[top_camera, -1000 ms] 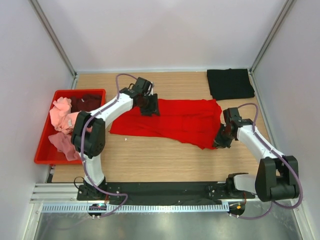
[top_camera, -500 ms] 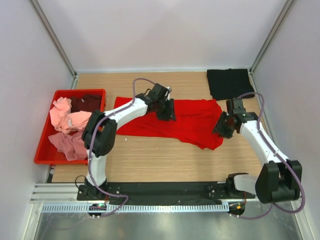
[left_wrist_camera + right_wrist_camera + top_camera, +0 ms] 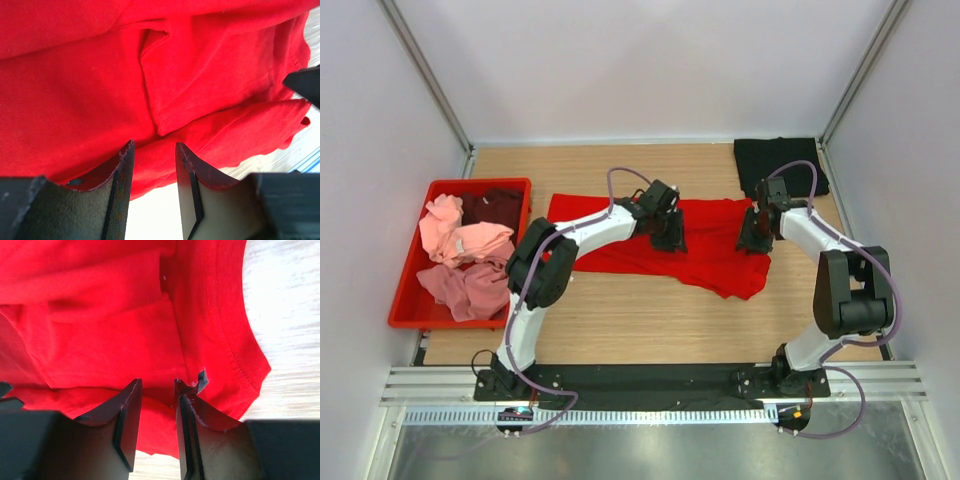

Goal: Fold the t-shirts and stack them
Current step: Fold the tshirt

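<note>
Bright red t-shirt lies spread across the middle of the table, rumpled along its near edge. Left tool stands over the shirt's middle, jaws narrowly apart, no cloth seen pinched between them. Right tool stands over the shirt's right hem, jaws likewise narrowly apart. Folded black t-shirt lies at the far right corner. Pink shirts and a maroon shirt lie heaped in the red crate at left.

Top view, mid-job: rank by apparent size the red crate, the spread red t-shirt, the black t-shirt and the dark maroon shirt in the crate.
1. red crate and red t-shirt: they cover about the same area, too close to rank.
2. black t-shirt, clearly smaller.
3. dark maroon shirt, smallest, though partly hidden in the crate.
</note>
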